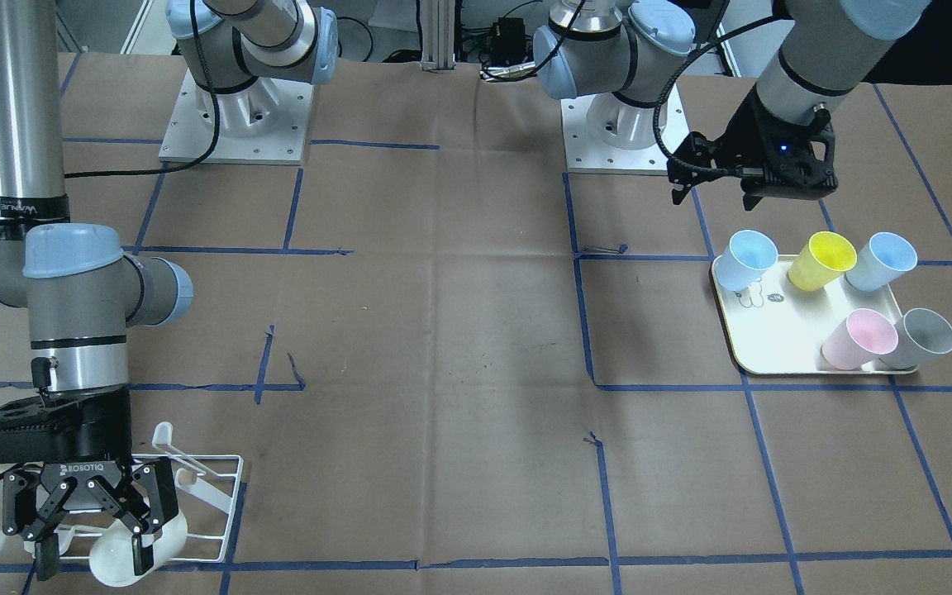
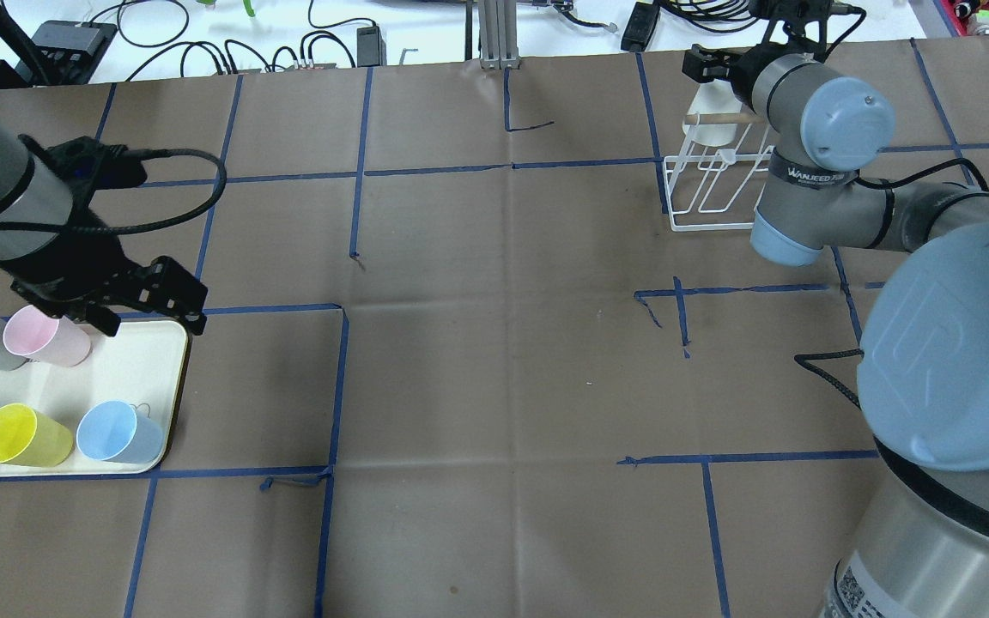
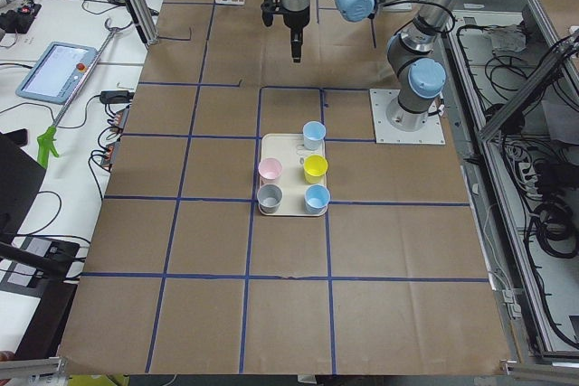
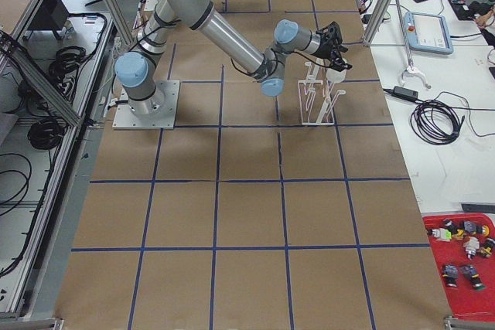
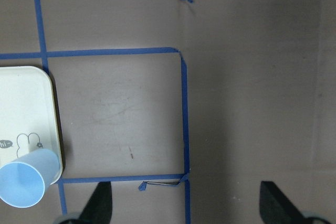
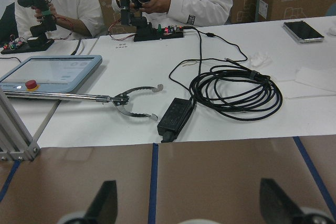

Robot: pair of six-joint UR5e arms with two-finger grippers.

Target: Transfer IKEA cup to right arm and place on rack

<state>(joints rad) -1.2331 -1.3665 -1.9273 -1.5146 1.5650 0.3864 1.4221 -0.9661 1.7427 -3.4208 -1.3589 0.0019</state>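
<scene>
The white IKEA cup (image 1: 116,555) rests at the end of the white wire rack (image 1: 216,496) with the wooden handle, near the table's far edge in the overhead view (image 2: 709,127). My right gripper (image 1: 92,562) hangs over the rack with its fingers spread wide on either side of the cup. In the right wrist view (image 6: 190,205) the fingertips stand far apart and only the cup's rim (image 6: 199,221) shows at the bottom edge. My left gripper (image 1: 716,198) is open and empty, hovering beside the cream tray (image 1: 773,343); it also shows in the left wrist view (image 5: 190,203).
The cream tray (image 2: 125,369) holds several cups: two light blue, a yellow (image 1: 821,260), a pink (image 1: 860,339) and a grey (image 1: 922,337). Both arm bases are bolted at the robot's side. Operators, cables and a tablet lie beyond the table edge past the rack.
</scene>
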